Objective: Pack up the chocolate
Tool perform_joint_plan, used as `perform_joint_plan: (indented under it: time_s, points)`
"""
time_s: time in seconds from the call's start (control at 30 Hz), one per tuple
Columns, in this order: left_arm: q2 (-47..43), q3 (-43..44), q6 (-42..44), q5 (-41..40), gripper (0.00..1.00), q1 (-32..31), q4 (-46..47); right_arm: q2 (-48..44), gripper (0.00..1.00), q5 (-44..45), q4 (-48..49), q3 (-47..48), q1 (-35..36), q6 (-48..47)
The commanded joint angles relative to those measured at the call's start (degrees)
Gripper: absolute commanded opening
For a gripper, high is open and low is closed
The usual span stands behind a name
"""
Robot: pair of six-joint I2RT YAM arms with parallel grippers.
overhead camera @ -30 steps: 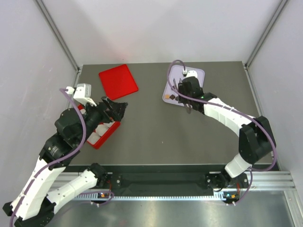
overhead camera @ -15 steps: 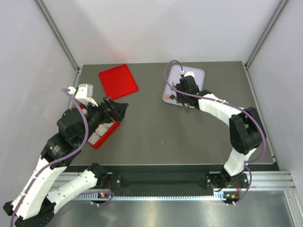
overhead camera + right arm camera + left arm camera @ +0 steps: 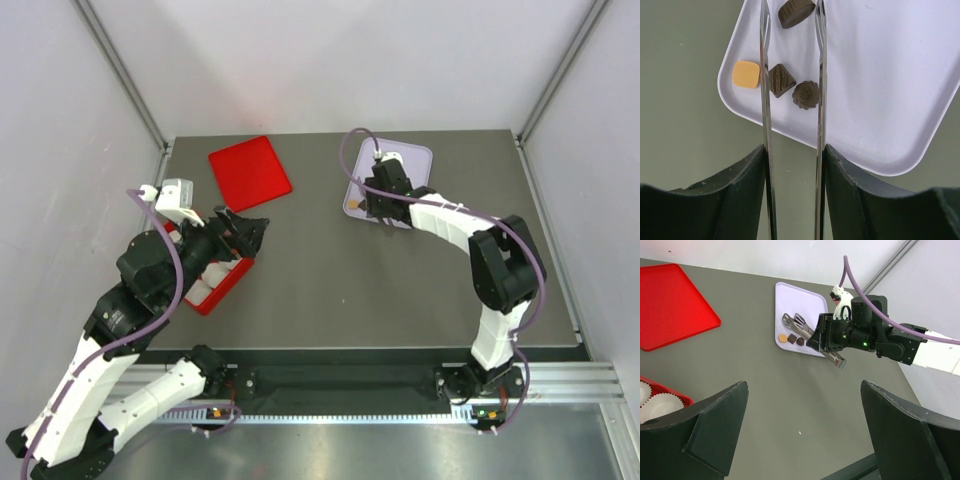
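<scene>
Chocolate [image 3: 785, 80] lies on the pale lilac tray [image 3: 890, 90] at the far right of the table [image 3: 380, 290]: 4 pieces show in the right wrist view, 1 tan, 3 dark. Nearest, the left gripper [image 3: 802, 425] hangs wide open and empty over the red box [image 3: 222, 283] with its paper cups [image 3: 662, 402]. Farther off, the right gripper [image 3: 791, 20] holds long tongs, their blades parted around a dark piece, contact unclear. The red lid [image 3: 249, 172] lies far left.

From overhead, my right end effector [image 3: 378, 205] covers most of the lilac tray [image 3: 420, 155], so I can't count the chocolates [image 3: 792, 52]. The red box [image 3: 228, 283] sits mostly under my left arm; its paper cups [image 3: 657, 402] are cropped.
</scene>
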Motion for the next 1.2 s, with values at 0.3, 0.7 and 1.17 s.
perform_joint_plan:
  time_s: [0.3,0.7,1.17]
  points:
    - [-0.5,1.3,0.5,-1.4,0.99,0.1,2.3,2.9,0.42,0.2,1.0,6.2,-0.4,-1.3]
    - [-1.1,1.5,0.7,-2.0,0.99,0.0,1.8,1.7,0.26,1.5,-0.5,6.0,-0.4,-3.8]
    - [-1.4,6.8,3.1,-3.1,0.99,0.1,0.1,-7.7,0.19,-4.9,0.3,5.7,2.6,-2.2]
